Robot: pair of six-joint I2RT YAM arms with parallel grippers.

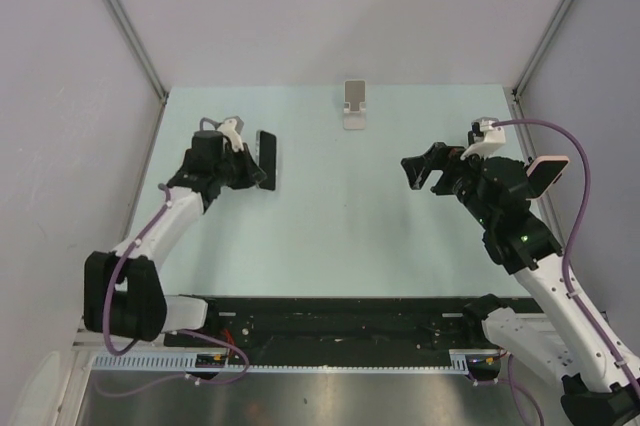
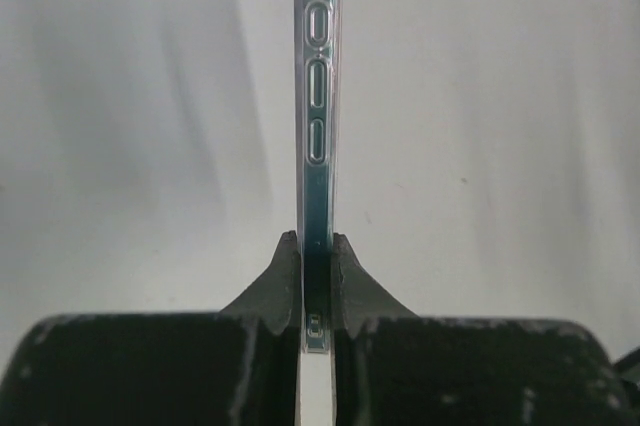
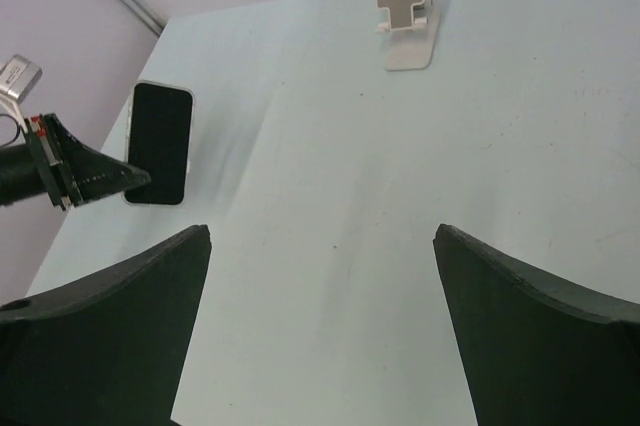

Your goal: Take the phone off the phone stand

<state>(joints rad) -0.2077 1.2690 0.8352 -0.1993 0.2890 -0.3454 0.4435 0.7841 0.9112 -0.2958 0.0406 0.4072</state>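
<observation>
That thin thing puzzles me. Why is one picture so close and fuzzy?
Left wrist view: the phone sits edge-on right by the lens, with the background soft and shadowy. Right wrist view: sharper, the phone stand is clear, and there are faint grey shadows on the table.

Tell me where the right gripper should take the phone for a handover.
Probably the free far end of the phone, clear of the left gripper pinching its near end. Come from above: it sits edge-up, so the open right gripper can close across its broad faces.
</observation>
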